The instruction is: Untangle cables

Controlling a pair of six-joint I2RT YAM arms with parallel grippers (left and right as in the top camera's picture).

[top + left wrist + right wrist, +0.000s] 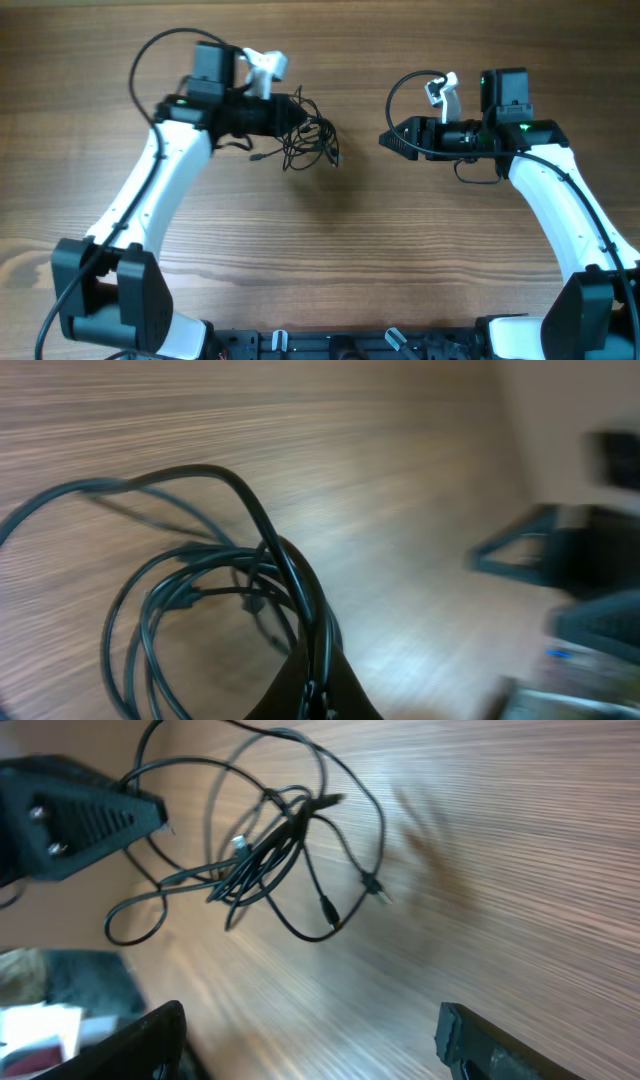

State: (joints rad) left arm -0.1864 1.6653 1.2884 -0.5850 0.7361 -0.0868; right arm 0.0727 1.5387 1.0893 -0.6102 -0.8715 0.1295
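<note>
Overhead view of a wooden table (330, 250) with 2 white and black robot arms reaching in from the 6 o'clock edge. The left gripper (298, 110) sits toward 11 o'clock of the table and points toward 3 o'clock. Its jaws are clamped on a bundle of thin black cables (312, 140). In the left wrist view the strands run together into the dark fingers (300, 690) at the bottom edge. From that pinch the cables spill toward 4 o'clock in a loose tangle of overlapping loops. Whether the tangle rests on the wood or hangs just above it cannot be told. In the right wrist view, 2 small plug ends (328, 908) stick out at the tangle's 5 o'clock side, and 1 large loop arcs away on the opposite side. The right gripper (388, 140) is toward 1 o'clock of the table, pointing toward 9 o'clock at the tangle, with bare wood between them. Its fingers (150, 1040) are spread wide and hold nothing.
</note>
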